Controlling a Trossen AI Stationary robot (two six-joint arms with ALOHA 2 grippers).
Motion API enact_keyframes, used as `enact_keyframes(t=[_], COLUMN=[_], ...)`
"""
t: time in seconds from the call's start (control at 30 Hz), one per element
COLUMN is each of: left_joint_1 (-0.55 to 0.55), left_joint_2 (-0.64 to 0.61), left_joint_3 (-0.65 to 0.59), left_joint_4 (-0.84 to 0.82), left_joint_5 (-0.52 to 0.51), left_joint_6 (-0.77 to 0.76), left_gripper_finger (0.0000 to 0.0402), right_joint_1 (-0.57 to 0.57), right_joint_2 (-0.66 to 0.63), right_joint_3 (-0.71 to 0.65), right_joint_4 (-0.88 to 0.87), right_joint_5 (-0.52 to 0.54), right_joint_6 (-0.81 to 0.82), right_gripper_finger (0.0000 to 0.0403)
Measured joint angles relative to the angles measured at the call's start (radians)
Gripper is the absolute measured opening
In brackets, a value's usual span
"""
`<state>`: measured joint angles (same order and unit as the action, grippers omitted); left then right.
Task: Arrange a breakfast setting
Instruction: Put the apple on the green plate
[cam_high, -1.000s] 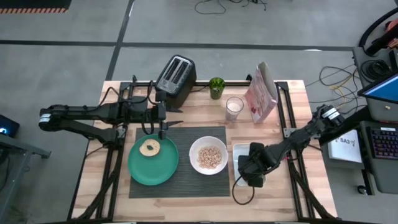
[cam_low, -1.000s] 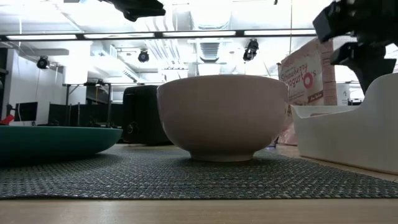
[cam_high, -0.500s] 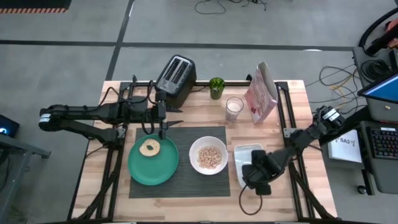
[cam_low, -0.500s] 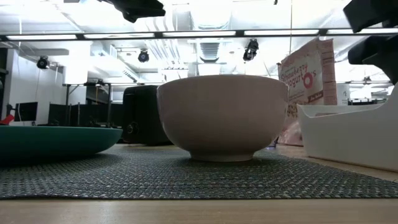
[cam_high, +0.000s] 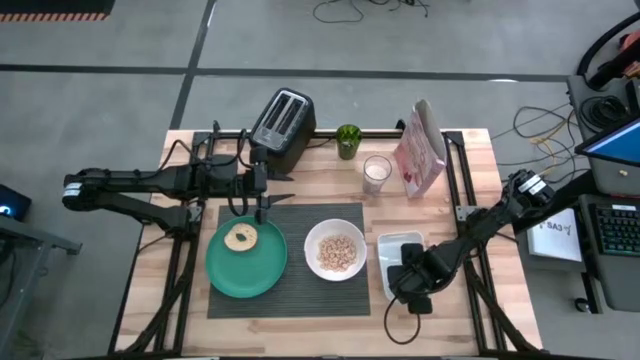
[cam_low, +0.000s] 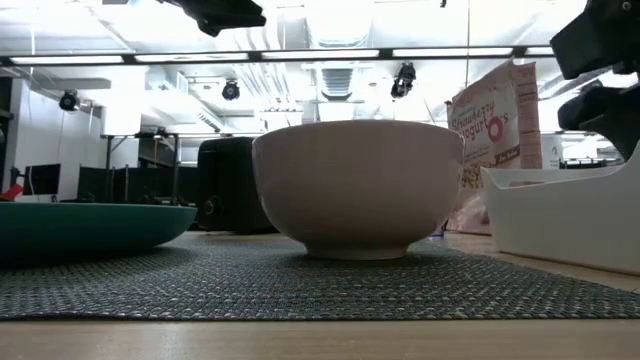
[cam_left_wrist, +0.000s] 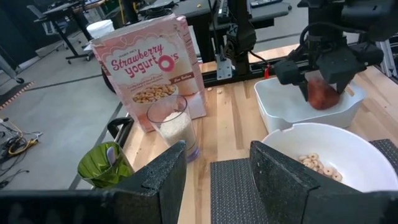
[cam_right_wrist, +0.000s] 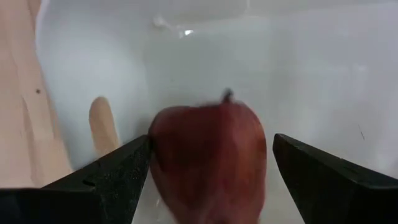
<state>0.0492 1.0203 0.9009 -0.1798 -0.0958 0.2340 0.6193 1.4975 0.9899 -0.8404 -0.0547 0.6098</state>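
"strawberry yogurt o's" on pink cereal box (cam_left_wrist: 151, 68)

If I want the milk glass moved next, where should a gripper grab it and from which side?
Probably grip the milk glass around its mid-wall, coming down from above or from the placemat side. It stands upright with straight, round walls, the cereal box crowds its right and the green cup sits behind-left. The open left gripper is nearer.
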Motion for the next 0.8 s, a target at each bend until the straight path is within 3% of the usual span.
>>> enact_keyframes(t=[0.37, 0.63, 0.8], left_joint_1=[0.000, 0.000, 0.000], left_joint_2=[0.000, 0.000, 0.000], left_joint_3=[0.000, 0.000, 0.000], left_joint_4=[0.001, 0.006, 0.008], left_joint_5=[0.001, 0.003, 0.004], left_joint_6=[0.015, 0.015, 0.019], left_gripper_finger=[0.0160, 0.0160, 0.0160], right_joint_1=[-0.023, -0.022, -0.022], right_joint_2=[0.000, -0.003, -0.005], right_joint_3=[-0.038, -0.015, 0.021], right_joint_4=[0.041, 0.037, 0.003], right_joint_5=[-0.032, -0.032, -0.028], right_joint_6=[0.026, 0.022, 0.026], right_gripper_finger=[0.0321, 0.0235, 0.0222])
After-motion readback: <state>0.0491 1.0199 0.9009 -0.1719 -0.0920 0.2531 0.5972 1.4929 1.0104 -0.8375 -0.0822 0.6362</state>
